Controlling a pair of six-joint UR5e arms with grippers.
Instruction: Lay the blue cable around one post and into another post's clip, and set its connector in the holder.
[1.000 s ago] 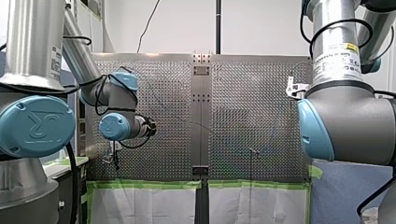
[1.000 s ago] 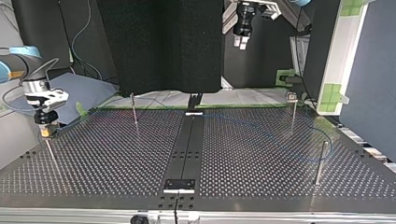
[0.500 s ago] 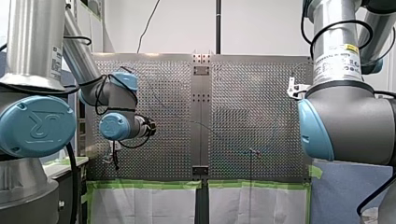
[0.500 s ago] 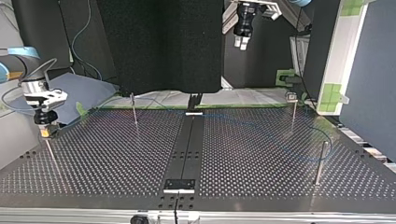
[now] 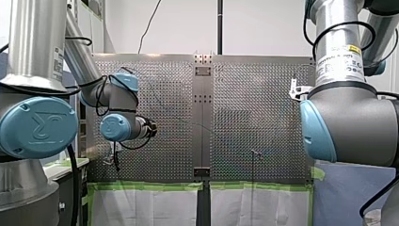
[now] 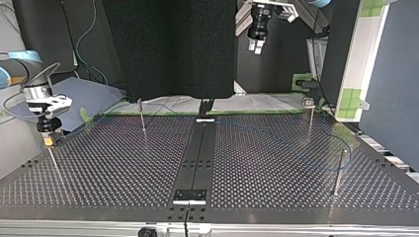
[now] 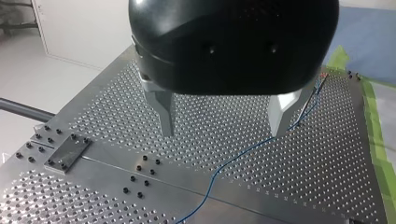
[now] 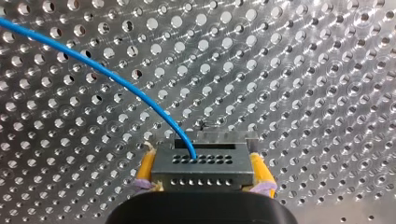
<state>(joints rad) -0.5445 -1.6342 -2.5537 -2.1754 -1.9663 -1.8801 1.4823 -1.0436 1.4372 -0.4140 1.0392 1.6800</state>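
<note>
**Right gripper clamps the connector; left gripper hangs open**

The perforated table [image 5: 254,117] fills the middle of the front view. The left arm [image 5: 115,125] is folded in at the table's left edge with its joints bunched close together. The right arm [image 5: 348,127] looms large at the view's right edge.

In the top view the right arm comes in low at the left side, its wrist pointing straight down. The right gripper [image 6: 48,140] sits at the head of a thin post [image 6: 54,165] near the table's left border; whether it touches that post cannot be told. The left gripper [image 6: 255,46] hangs high over the table's far edge, also pointing down and well apart from the surface.

In the right wrist view the yellow pads [image 8: 145,168] press on both sides of the connector [image 8: 203,171] — a grey block with rows of small holes — with the perforated surface beyond it. The blue cable [image 8: 116,84] leaves the connector's face and arcs away over the holes.

In the left wrist view the two metal fingers [image 7: 164,112] stand wide apart with nothing between them. The cable lies on the table below, passing just beside one fingertip.

In the top view the cable shows faintly across the table's right half, curving near a plain post [image 6: 338,170], with a clip-topped post [image 6: 310,118] farther back. Whether it runs around either post cannot be told.
</note>
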